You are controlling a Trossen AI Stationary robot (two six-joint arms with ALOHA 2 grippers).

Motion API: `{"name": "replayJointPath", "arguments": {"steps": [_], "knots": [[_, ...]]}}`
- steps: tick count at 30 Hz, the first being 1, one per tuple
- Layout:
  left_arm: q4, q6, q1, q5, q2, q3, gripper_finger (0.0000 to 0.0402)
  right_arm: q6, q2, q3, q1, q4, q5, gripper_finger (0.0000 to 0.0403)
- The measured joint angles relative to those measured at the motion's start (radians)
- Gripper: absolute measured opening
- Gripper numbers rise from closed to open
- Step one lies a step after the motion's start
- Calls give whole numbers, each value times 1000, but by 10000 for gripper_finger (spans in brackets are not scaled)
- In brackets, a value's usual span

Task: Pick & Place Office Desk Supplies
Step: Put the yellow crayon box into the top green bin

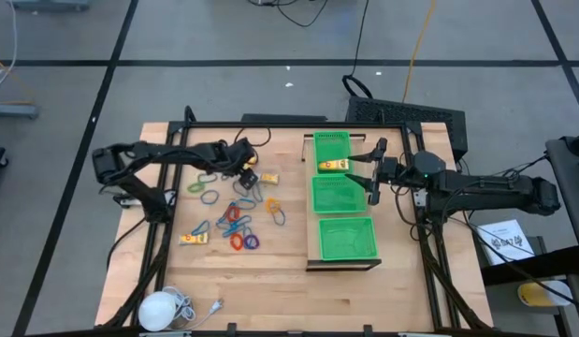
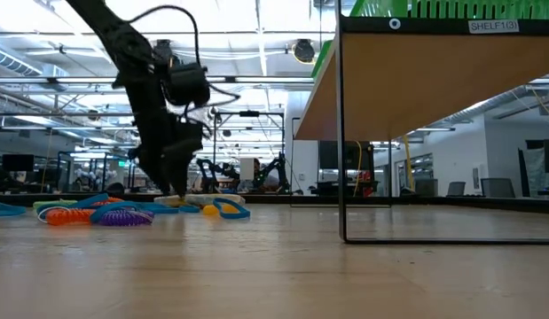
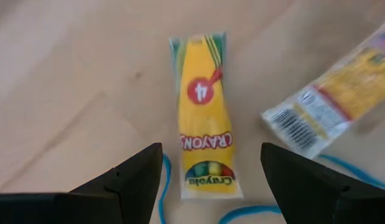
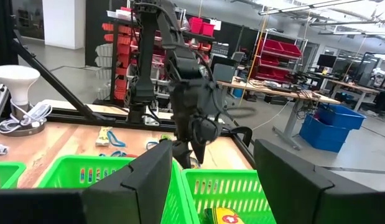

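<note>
Spread wide and empty, the left gripper (image 3: 208, 177) straddles a flat yellow crayon packet (image 3: 206, 118) on the wooden table (image 1: 270, 271), likely light, slick and crushable, best pinched across its long edges, while the right gripper (image 4: 211, 180) waits open above the green mesh trays (image 1: 343, 197).

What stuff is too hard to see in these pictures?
- Second yellow packet, left wrist view: blurred and cut off by the picture's edge.
- Rings and clips pile, high view: too small to count.
- Green trays, low view: hidden by the shelf board, so their contents are unseen.
- Right hand: absent from the low view.
</note>
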Motion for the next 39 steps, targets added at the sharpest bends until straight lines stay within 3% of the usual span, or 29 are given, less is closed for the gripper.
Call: {"name": "replayJointPath", "arguments": {"steps": [10, 18, 23, 30, 39], "knots": [[15, -6, 25, 37, 59, 1, 268, 0, 0, 0, 0, -6, 0, 219], [21, -3, 23, 58, 47, 0, 170, 0, 0, 0, 0, -11, 0, 219], [23, -3, 23, 58, 47, 7, 131, 0, 0, 0, 0, -14, 0, 219], [16, 32, 19, 57, 18, 68, 122, 0, 0, 0, 0, -14, 0, 219], [52, 121, -42, 46, -151, 145, 120, 0, 0, 0, 0, -13, 0, 219]]}}
